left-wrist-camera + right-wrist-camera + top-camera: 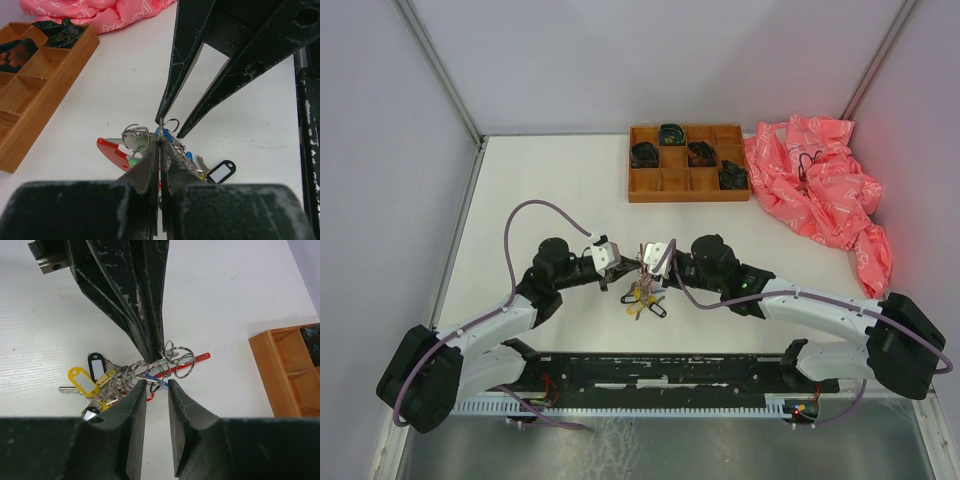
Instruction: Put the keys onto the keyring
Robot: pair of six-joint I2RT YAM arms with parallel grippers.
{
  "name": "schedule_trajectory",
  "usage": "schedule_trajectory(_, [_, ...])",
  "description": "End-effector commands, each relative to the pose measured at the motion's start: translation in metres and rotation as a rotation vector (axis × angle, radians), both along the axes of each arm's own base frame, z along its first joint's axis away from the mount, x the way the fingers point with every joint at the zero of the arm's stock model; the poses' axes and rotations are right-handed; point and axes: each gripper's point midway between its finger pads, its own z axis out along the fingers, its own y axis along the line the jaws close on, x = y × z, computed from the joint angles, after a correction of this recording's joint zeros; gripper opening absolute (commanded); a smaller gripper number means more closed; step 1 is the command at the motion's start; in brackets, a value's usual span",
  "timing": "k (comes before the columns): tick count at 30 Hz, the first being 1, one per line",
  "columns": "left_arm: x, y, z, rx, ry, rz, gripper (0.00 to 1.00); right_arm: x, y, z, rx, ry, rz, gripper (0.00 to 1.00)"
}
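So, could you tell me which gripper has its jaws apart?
The right gripper: a clear gap shows between its fingers, while the left gripper is shut tight at the keyring.

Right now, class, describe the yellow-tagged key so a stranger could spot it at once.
Start at the white table, then go to where the left gripper and right gripper meet over the bunch of keys. At the bunch's edge lies the yellow tag, beside a black-framed tag; its yellow frame around a white label sets it apart.
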Motion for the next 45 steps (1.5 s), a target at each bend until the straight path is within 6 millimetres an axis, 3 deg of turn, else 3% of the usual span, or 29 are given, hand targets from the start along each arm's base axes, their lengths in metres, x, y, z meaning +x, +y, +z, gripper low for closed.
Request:
schedule_trajectory(1, [-0.002,-0.005,0.028,-0.070,-0.102,-0.035,0.03,0.010,0.008,0.022,0.084,-0.028,-0.031,0.30])
schedule_trajectory(6, [-0.003,-0.005,0.028,-0.071,-0.107,-0.042,0.03,0.011,0.009,0.023,0.087,-0.025,-0.032,0.23])
schedule_trajectory(14, [0.002,-0.002,0.029,-0.076,-0.118,-0.001,0.03,0.013,0.004,0.019,0.015,-0.033,-0.026,0.01])
schedule_trajectory(18, [0.004,0.000,0.030,-0.088,-0.105,0.020,0.03,0.015,0.002,0.027,-0.020,-0.063,-0.015,0.01])
schedule_trajectory(26, [-0.001,-0.001,0.033,-0.079,-0.151,-0.009,0.23,0.013,0.003,0.032,-0.073,-0.085,0.026,0.01])
schedule_trajectory(33, [-0.004,-0.003,0.030,-0.061,-0.162,-0.043,0.33,0.013,0.007,0.038,-0.085,-0.099,0.061,0.01])
schedule_trajectory(45, [-0.001,-0.011,0.022,-0.020,-0.174,-0.097,0.35,0.005,0.012,0.042,-0.078,-0.110,0.120,0.01])
